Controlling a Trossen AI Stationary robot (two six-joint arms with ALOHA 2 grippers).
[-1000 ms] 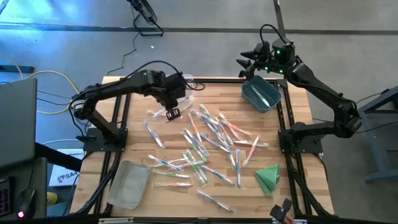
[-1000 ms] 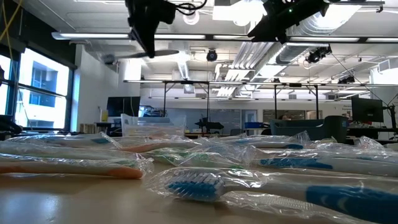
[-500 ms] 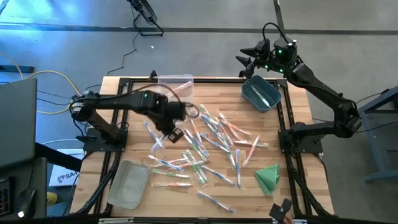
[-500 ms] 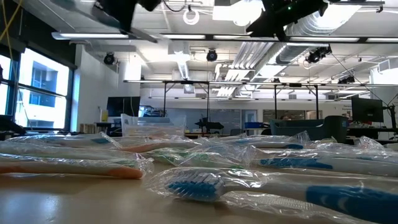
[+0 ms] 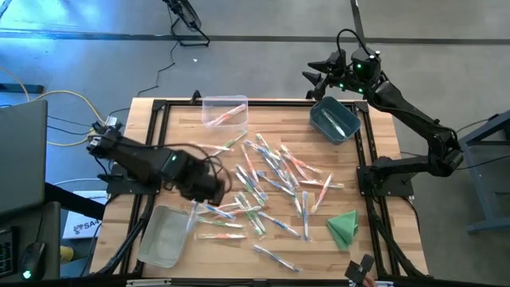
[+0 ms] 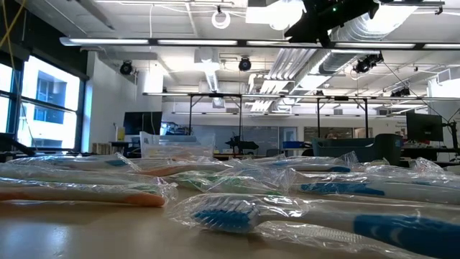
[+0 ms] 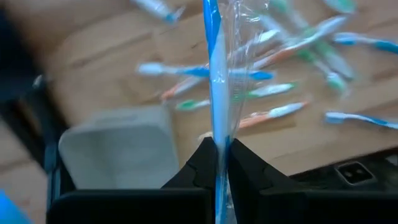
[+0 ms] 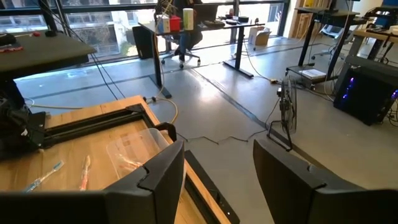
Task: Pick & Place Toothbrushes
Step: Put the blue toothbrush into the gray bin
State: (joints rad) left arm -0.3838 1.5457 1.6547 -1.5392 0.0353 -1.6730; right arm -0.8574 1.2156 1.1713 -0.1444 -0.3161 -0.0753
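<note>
The left gripper (image 7: 216, 155) was clamped on a blue wrapped toothbrush (image 7: 214, 74) pointing straight out past its fingers, hanging just beside the grey bin (image 5: 165, 236) at the table's near left corner, while the right gripper (image 8: 214, 168) waited part open and empty, up beyond the far blue bin (image 5: 335, 121).

Toothbrushes (image 5: 271, 179) are clear-wrapped with blue, green and orange accents; lower right, a green cloth (image 5: 343, 226); the table (image 5: 382, 239) is pale wood.
</note>
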